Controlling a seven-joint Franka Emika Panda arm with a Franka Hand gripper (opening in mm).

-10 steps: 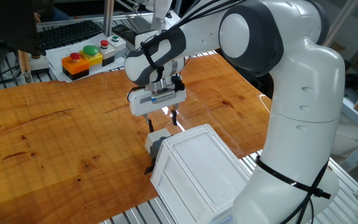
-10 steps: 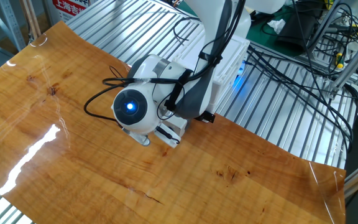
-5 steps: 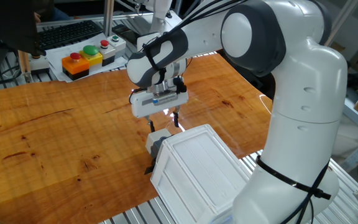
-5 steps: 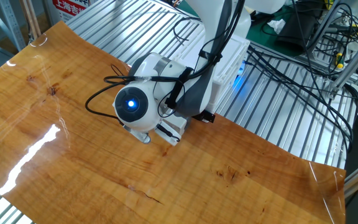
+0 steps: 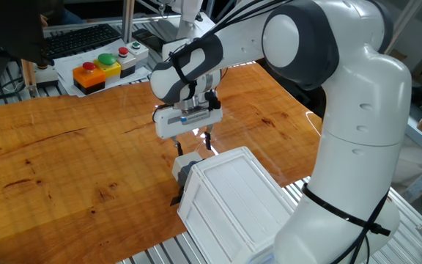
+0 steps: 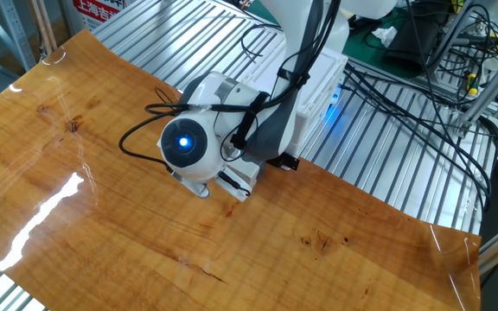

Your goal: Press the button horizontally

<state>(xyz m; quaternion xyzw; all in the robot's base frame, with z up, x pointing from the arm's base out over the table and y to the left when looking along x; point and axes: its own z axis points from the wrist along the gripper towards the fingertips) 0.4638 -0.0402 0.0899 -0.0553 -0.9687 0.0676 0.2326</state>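
The button (image 5: pixel 187 159) is a small pale cap on a dark grey base (image 5: pixel 184 176). It juts from the left end of a large white ribbed box (image 5: pixel 233 198) at the near edge of the wooden table (image 5: pixel 64 161). My gripper (image 5: pixel 193 145) points down just above and behind the button. Its two dark fingers (image 5: pixel 179 147) stand apart with a clear gap and hold nothing. In the other fixed view the wrist with its blue light (image 6: pixel 184 144) hides the fingers and part of the button.
A yellow-orange housing with red and green domed buttons (image 5: pixel 97 70) and a white housing with tiny red buttons (image 5: pixel 132 51) stand at the far left, next to a keyboard (image 5: pixel 79 38). Metal slats (image 6: pixel 387 173) and cables (image 6: pixel 422 95) lie beyond the table.
The gripper has barely moved, staying over the button. Its fingers remain apart and the box has not moved.
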